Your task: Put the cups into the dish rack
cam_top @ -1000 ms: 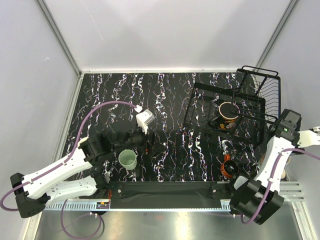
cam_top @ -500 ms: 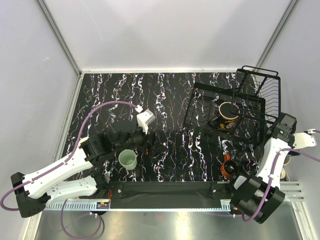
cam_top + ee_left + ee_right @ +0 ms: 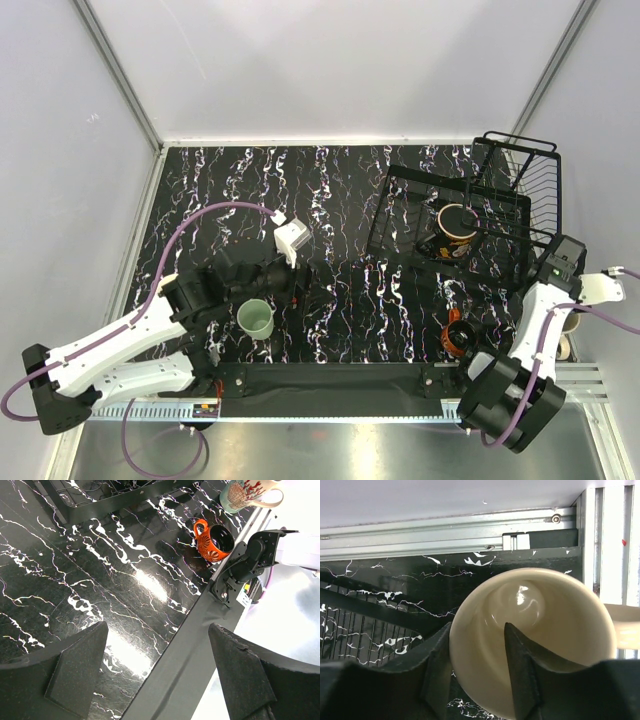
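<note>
The black patterned cup (image 3: 455, 228) lies inside the black wire dish rack (image 3: 398, 212). The mint-green cup (image 3: 255, 317) stands just below my left gripper (image 3: 300, 285), which is open and empty (image 3: 157, 645). The red cup (image 3: 458, 335) lies near the front edge and also shows in the left wrist view (image 3: 215, 540). The cream cup (image 3: 535, 610) stands at the table's right edge (image 3: 569, 328). My right gripper (image 3: 477, 627) hangs over it, partly open. One finger is inside the cup and one is against its outer wall.
A metal rail (image 3: 445, 527) runs behind the cream cup, with white slats (image 3: 612, 540) to its right. The rack's wires (image 3: 350, 625) lie close to the right gripper's left. The table's black front strip (image 3: 200, 645) lies in front of the left gripper.
My right arm has swung down and towards the near edge, lowering its gripper over the cream cup. The left arm and the other cups have not moved.
</note>
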`<state>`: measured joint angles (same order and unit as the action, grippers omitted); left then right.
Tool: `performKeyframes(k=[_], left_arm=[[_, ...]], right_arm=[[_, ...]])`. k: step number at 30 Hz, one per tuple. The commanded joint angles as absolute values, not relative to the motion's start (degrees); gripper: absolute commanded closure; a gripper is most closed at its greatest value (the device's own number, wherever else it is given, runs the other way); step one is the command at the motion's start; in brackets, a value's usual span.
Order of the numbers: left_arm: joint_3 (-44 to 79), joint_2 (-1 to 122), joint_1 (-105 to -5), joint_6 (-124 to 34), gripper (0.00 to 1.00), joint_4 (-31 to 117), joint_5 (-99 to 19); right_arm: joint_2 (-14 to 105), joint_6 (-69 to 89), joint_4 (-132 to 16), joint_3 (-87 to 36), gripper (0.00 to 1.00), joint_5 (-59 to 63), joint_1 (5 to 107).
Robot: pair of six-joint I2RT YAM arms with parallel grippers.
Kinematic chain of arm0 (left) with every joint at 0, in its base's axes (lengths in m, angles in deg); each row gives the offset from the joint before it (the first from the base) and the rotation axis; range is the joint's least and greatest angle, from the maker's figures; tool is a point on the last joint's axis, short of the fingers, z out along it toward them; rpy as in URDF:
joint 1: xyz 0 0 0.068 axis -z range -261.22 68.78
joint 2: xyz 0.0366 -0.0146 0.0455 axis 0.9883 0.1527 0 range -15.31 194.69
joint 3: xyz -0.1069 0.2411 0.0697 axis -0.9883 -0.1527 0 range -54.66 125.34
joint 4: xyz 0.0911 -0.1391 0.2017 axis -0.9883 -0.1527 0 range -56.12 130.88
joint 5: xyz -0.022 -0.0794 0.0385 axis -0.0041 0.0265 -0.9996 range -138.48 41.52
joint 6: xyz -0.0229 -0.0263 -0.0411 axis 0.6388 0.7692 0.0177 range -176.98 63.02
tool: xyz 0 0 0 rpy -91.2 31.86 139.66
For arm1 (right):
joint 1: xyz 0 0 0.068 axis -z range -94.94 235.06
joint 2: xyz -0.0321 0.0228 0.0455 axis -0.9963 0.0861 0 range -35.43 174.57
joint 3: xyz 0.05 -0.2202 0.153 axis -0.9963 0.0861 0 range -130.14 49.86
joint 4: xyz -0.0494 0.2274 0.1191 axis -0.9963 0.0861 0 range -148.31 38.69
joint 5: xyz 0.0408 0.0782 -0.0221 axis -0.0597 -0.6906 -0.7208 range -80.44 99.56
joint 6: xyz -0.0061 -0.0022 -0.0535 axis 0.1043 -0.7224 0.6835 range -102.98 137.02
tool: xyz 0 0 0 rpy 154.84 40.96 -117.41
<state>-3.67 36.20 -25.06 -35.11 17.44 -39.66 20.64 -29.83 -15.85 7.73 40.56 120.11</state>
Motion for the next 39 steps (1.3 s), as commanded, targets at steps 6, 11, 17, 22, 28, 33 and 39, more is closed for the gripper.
performKeyframes(k=[6,11,17,22,28,33,39], left_arm=[[-3.9,36.2,-25.3,-35.4,0.12,19.9,-39.2],[-4.0,35.2,-25.3,-35.0,0.11,19.9,-39.4],[-4.6,34.1,-25.3,-34.5,0.11,19.4,-39.5],[-5.2,33.0,-25.3,-34.1,0.11,19.3,-39.6],[-4.6,32.5,-25.3,-34.4,0.11,19.1,-39.4],[-3.5,32.5,-25.3,-34.2,0.11,18.7,-38.9],[-3.5,32.4,-25.3,-32.9,0.11,19.6,-37.9]], right_arm=[[18.8,-32.6,-14.2,8.5,0.63,44.2,120.3],[18.2,-34.4,-9.1,5.9,0.74,46.3,120.3],[17.8,-35.0,-7.2,6.0,1.0,44.9,120.3],[17.6,-34.0,-5.8,4.6,1.0,43.4,120.3],[15.5,-33.4,-2.7,-0.1,1.0,40.1,120.3],[13.8,-34.0,2.2,-4.6,1.0,38.4,120.2],[10.1,-31.8,6.8,-10.3,1.0,36.8,120.3]])
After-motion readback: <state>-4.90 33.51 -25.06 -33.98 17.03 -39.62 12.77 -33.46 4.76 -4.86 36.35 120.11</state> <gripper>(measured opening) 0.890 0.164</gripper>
